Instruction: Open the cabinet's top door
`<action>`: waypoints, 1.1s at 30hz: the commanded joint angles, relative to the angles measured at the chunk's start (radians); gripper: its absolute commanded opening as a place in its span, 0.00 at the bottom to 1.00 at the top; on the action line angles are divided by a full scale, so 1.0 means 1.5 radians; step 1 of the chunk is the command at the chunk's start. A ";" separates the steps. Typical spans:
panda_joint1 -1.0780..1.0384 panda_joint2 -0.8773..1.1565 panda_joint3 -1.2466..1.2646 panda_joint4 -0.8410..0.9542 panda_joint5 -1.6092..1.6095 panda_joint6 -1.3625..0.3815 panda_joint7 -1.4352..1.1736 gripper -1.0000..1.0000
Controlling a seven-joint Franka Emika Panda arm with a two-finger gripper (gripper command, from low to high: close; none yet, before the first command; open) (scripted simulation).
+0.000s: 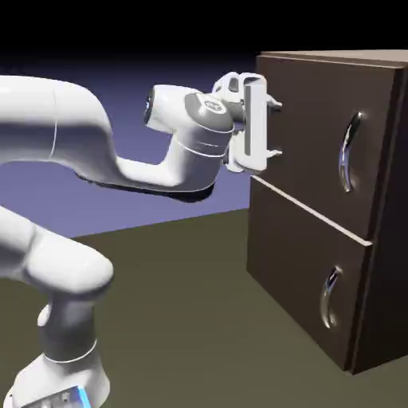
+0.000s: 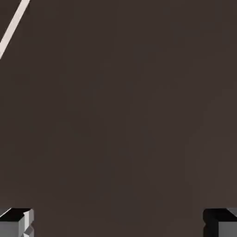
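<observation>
Cabinet [image 1: 335,207] of dark brown wood stands on the bench [image 1: 199,319] at the right of the exterior view, both of its front panels shut flush, so nothing of its inside shows. The top door [image 1: 319,135] fills the upper part of the front, with a long curved silver handle [image 1: 348,151] near its right side; a thin pale seam [image 1: 311,209] divides it from the lower door [image 1: 307,287], which carries a shorter silver handle [image 1: 329,296].

The end effector [image 1: 275,127] is at the top door's left edge, well to the left of the long handle and at about the handle's height. Its two small fingers [image 1: 275,153], one above the other, point at the panel and reach its left edge; whether they touch the wood cannot be told. They are spread wide apart and hold nothing.

In the hand view, dark brown wood fills nearly everything; a pale line [image 2: 14,28] crosses the top left corner, and the two grey tips [image 2: 16,223] sit far apart in the bottom corners, with bare panel between them.

The white arm [image 1: 72,135] rises from the lower left, bends at a high elbow, and runs roughly level toward the cabinet, the wrist [image 1: 199,127] turned so the hand faces the door square on.
</observation>
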 commanded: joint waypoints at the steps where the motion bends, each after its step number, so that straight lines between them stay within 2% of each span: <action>1: 0.010 -0.004 -0.011 0.005 -0.029 -0.001 -0.011 1.00; 22: 0.209 -0.093 -0.246 0.117 -0.638 -0.018 -0.244 1.00; 24: 0.210 -0.093 -0.247 0.117 -0.640 -0.018 -0.245 1.00; 29: 0.330 -0.057 -0.317 0.204 -0.652 -0.036 -0.240 1.00; 30: 0.330 -0.057 -0.317 0.204 -0.652 -0.036 -0.240 0.00; 33: 0.282 -0.054 -0.284 0.163 -0.632 -0.060 -0.240 0.00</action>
